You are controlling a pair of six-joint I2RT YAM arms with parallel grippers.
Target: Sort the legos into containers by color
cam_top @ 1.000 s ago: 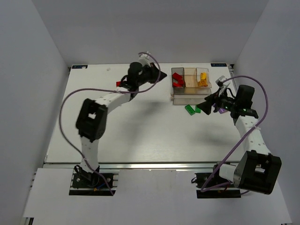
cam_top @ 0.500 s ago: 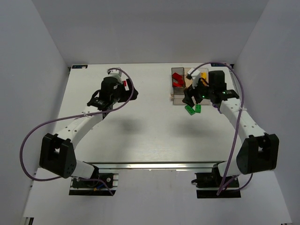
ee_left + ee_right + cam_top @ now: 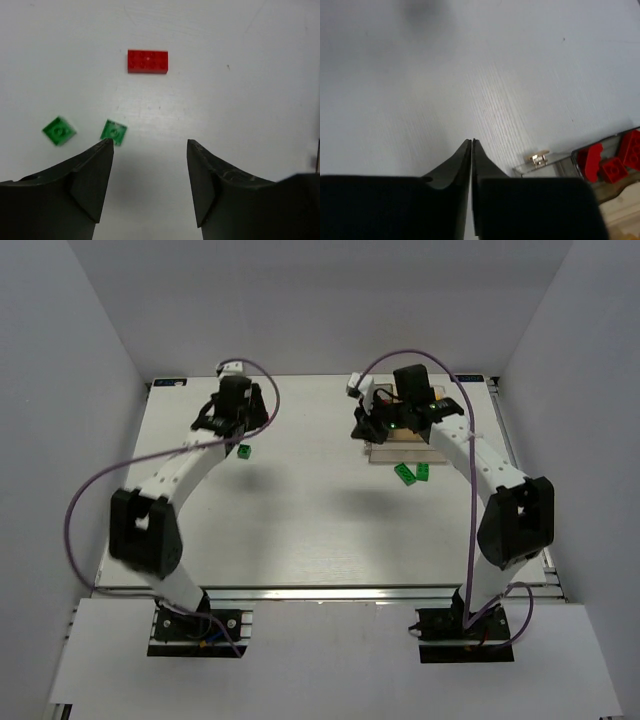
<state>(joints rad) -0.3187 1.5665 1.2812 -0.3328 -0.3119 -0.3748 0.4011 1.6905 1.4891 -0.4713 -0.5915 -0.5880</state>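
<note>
While the left pincer [image 3: 150, 145] hangs spread over the table's [image 3: 240, 75] far left, a flat red plastic lego [image 3: 147, 61] lies beyond its tips. Two green square legos [image 3: 114, 132] close by could be knocked aside on descent. The right pincer [image 3: 471, 142] is pressed together beside the clear plastic containers [image 3: 560, 162].

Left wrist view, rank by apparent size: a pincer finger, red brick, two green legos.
Largest: pincer finger, because it is nearest the camera.
Then: red brick.
Smallest: left green lego and right green lego, alike, unranked.
</note>
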